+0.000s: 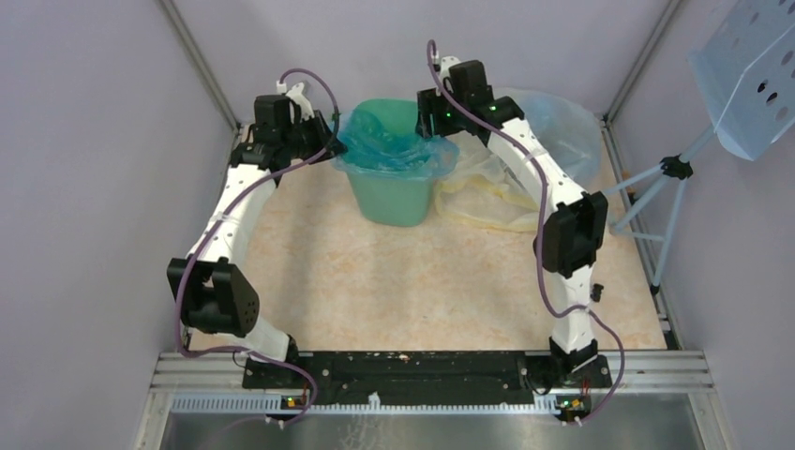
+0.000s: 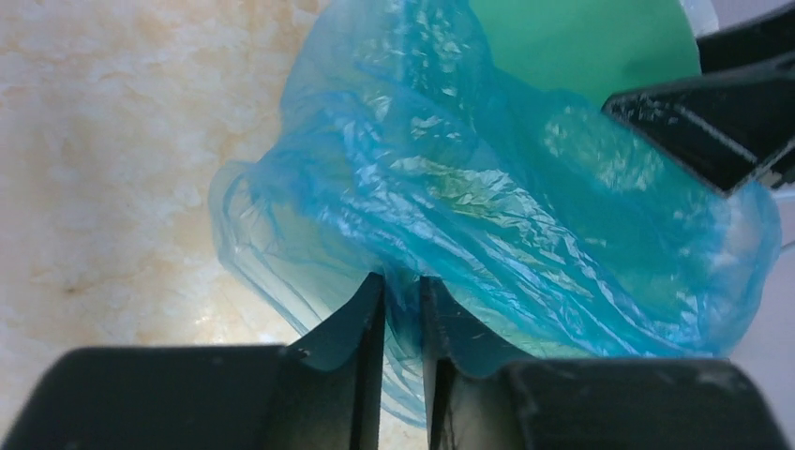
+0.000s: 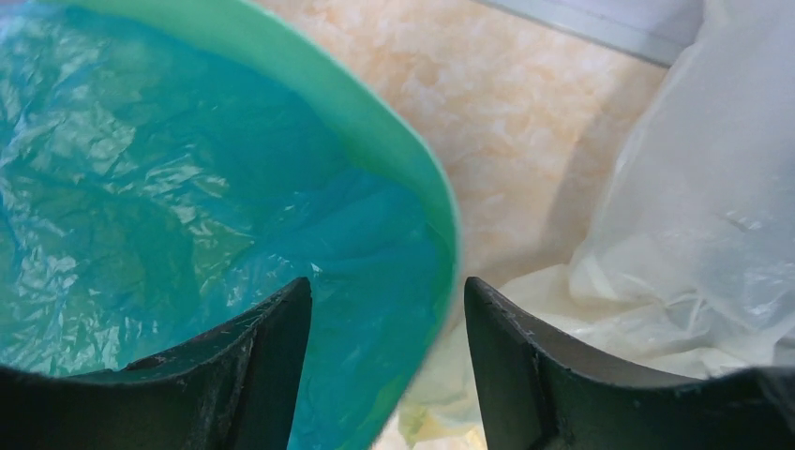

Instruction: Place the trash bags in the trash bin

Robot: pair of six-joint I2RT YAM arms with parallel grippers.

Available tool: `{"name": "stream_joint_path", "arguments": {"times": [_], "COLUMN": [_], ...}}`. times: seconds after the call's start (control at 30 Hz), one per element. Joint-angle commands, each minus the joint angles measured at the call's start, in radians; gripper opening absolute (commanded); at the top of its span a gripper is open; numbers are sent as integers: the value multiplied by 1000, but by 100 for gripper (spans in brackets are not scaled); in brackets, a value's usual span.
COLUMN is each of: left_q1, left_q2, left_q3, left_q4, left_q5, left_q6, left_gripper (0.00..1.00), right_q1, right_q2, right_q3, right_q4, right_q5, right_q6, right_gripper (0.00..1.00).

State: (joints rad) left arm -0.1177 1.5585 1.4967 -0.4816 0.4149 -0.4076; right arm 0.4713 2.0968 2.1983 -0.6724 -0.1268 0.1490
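Observation:
The green trash bin (image 1: 394, 202) stands at the back middle of the table, lined with a light blue trash bag (image 1: 389, 150) draped over its rim. My left gripper (image 1: 330, 127) is at the bin's left rim, shut on a fold of the blue bag (image 2: 441, 187). My right gripper (image 1: 433, 120) is at the bin's right rim, open, its jaws straddling the rim (image 3: 412, 169) with blue bag (image 3: 141, 178) inside. A pale yellowish bag (image 1: 483, 192) and another light blue bag (image 1: 562, 122) lie right of the bin.
Purple walls enclose the table on three sides. A perforated blue panel on a tripod (image 1: 750, 75) stands at the right. The pale bags (image 3: 694, 216) lie close against the bin's right side.

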Motion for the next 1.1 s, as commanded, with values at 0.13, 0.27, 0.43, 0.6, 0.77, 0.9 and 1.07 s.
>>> {"name": "stream_joint_path", "arguments": {"times": [0.13, 0.27, 0.43, 0.6, 0.77, 0.9, 1.07], "left_q1": [1, 1, 1, 1, 0, -26, -74], "left_q2": [44, 64, 66, 45, -14, -90, -137], "left_q3": [98, 189, 304, 359, 335, 203, 117], "left_q4": [-139, -239, -384, -534, -573, -492, -434], "left_q5": [13, 15, 46, -3, -55, -70, -21], "left_q6": [102, 148, 219, 302, 352, 356, 375], "left_gripper": [15, 8, 0, 0, 0, 0, 0], "right_q1": [66, 100, 147, 176, 261, 342, 470], "right_q2": [-254, -345, -456, -580, -633, -688, -690], "right_q3": [-187, -280, -436, -516, -483, -502, -462], "right_q4": [45, 29, 33, 24, -71, -89, -82], "right_q5": [2, -15, -34, -18, 43, 29, 22], "right_q6": [4, 17, 33, 27, -10, -59, -132], "right_gripper": [57, 55, 63, 66, 66, 66, 66]}}
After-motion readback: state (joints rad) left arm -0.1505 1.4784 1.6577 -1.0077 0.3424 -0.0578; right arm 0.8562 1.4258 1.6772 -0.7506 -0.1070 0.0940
